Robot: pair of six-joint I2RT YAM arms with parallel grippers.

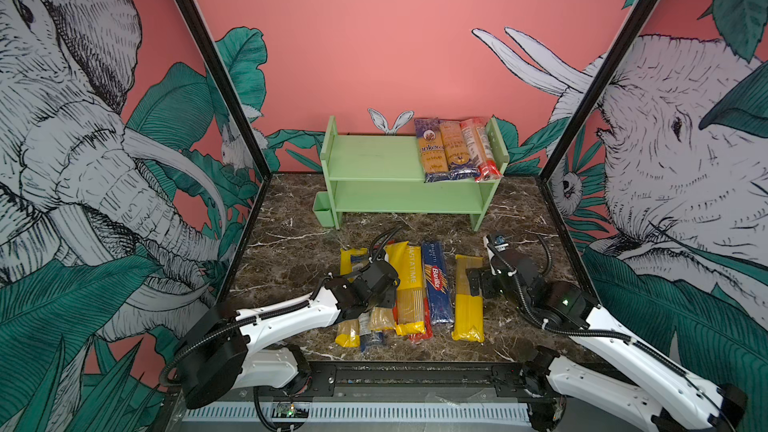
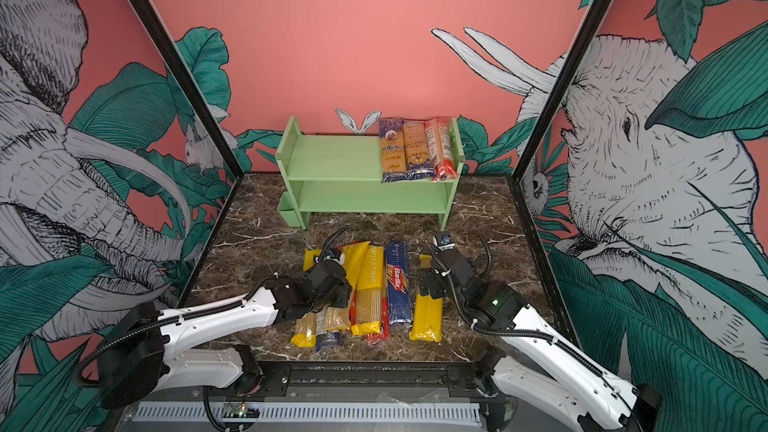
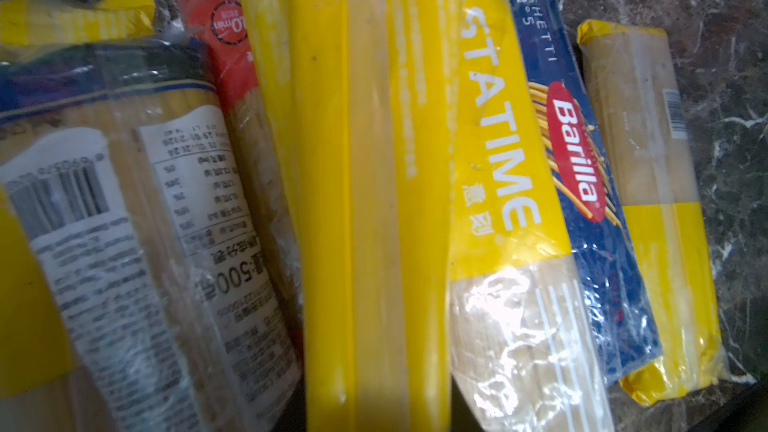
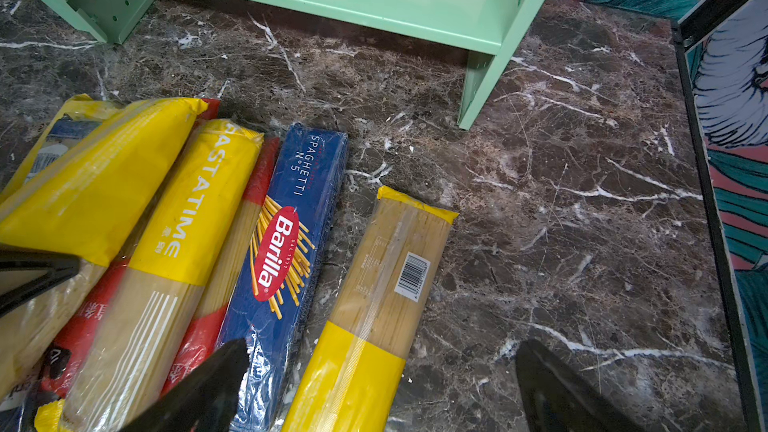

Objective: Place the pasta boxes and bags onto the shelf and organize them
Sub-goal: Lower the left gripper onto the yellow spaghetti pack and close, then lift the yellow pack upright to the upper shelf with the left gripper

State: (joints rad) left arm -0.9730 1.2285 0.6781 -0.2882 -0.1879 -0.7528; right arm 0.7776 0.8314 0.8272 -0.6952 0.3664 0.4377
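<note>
Three pasta packs (image 1: 453, 149) lie on the shelf (image 1: 374, 155) top tier in both top views. The other packs (image 1: 409, 284) lie in front of the shelf, with the left gripper (image 1: 384, 295) down among them, its grip impossible to tell. In the right wrist view, the right gripper (image 4: 382, 347) is spread wide over a yellow-ended pack (image 4: 382, 284).

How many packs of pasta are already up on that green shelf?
3, side by side on the top tier of the shelf, at its right end: a blue-ended pack, a middle pack, and a red-ended pack outermost.
</note>
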